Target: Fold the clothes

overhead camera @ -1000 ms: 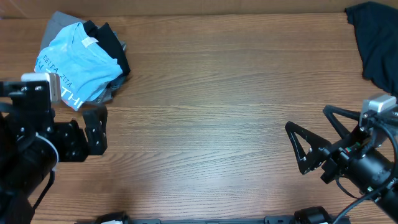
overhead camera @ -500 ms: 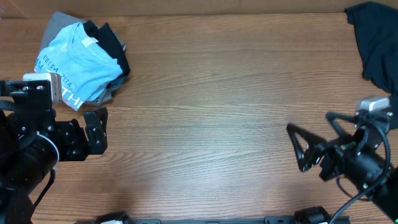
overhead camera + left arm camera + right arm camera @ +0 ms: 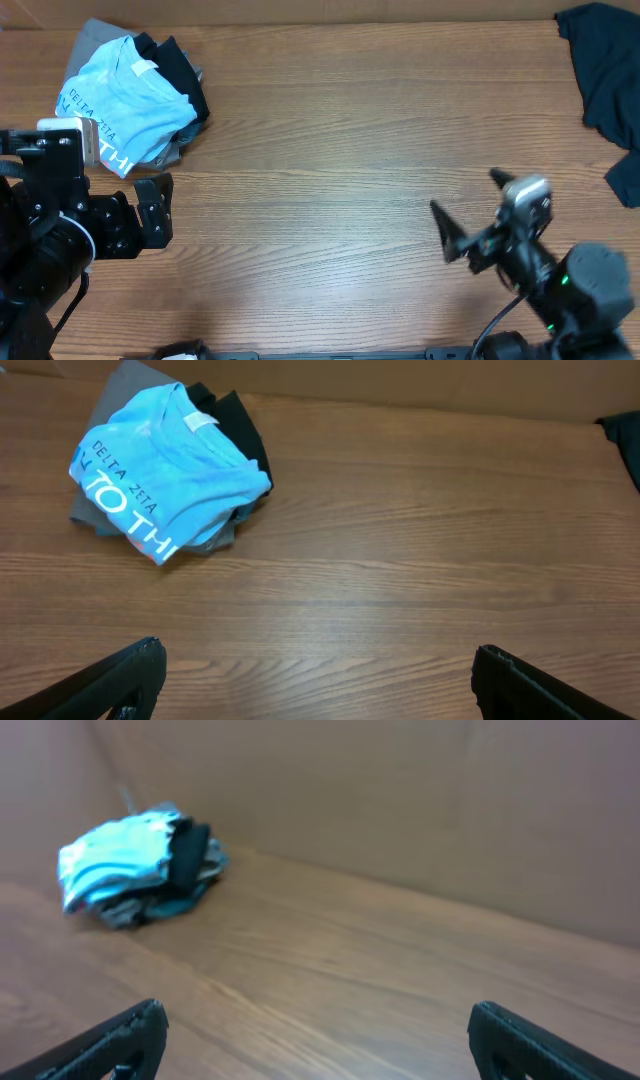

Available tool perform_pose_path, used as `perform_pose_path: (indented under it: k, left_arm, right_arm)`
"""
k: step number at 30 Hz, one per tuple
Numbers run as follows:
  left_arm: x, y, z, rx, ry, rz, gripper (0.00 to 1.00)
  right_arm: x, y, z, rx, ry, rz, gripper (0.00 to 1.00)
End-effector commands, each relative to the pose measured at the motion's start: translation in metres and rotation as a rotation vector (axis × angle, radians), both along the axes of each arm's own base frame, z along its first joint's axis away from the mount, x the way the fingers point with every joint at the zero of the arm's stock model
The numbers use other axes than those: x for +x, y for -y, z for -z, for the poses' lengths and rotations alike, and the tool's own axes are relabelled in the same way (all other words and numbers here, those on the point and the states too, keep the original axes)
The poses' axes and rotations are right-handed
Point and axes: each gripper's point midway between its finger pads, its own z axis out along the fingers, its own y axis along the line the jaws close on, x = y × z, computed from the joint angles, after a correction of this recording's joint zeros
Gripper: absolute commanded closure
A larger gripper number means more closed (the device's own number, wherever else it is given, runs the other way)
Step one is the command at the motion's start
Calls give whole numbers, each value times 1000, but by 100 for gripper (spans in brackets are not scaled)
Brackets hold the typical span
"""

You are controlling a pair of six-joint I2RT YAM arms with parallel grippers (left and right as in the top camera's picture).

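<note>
Clothes (image 3: 150,95) sit in a loose pile at the far left of a broad brown wood-grain table (image 3: 330,150). A dark garment (image 3: 600,70) lies spread at the far right corner, partly cut off by the frame edge. In the pile, a light blue T-shirt (image 3: 125,100) with white lettering lies on top of a black garment (image 3: 180,65) and a grey garment (image 3: 92,35). Near the front edge, the left gripper (image 3: 315,670) and the right gripper (image 3: 315,1030) hang over bare wood, fingers spread wide, holding nothing.
</note>
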Motion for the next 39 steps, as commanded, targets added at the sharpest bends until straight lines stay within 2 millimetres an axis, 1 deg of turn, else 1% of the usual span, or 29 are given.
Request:
perform_pose_path:
  k: [1, 7, 9, 12, 14, 17, 19, 22, 25, 27, 39]
  left_arm:
    - [1, 1, 0, -6, -2, 1, 0]
    - [1, 1, 0, -6, -2, 1, 0]
    - [1, 1, 0, -6, -2, 1, 0]
    - [1, 1, 0, -6, -2, 1, 0]
    - [1, 1, 0, -6, -2, 1, 0]
    - [1, 1, 0, -6, -2, 1, 0]
    - [1, 1, 0, -6, -2, 1, 0]
    - [1, 1, 0, -6, -2, 1, 0]
    - [1, 1, 0, -6, -2, 1, 0]
    - [1, 1, 0, -6, -2, 1, 0]
    - [1, 1, 1, -6, -2, 1, 0]
  right_arm:
    - [-17, -11, 32, 22, 34, -85, 0]
    - [-16, -10, 94, 124, 52, -64, 0]
    - [-13, -8, 109, 164, 52, -42, 0]
    - [-6, -1, 122, 227, 52, 17, 0]
    - [0, 5, 127, 267, 38, 64, 0]
    - [6, 11, 138, 277, 33, 110, 0]
    - [9, 10, 138, 285, 64, 106, 0]
    - [10, 10, 129, 300, 127, 95, 0]
    - [11, 10, 131, 299, 122, 99, 0]
    - [11, 10, 137, 293, 96, 103, 0]
    - [11, 10, 136, 294, 100, 102, 0]
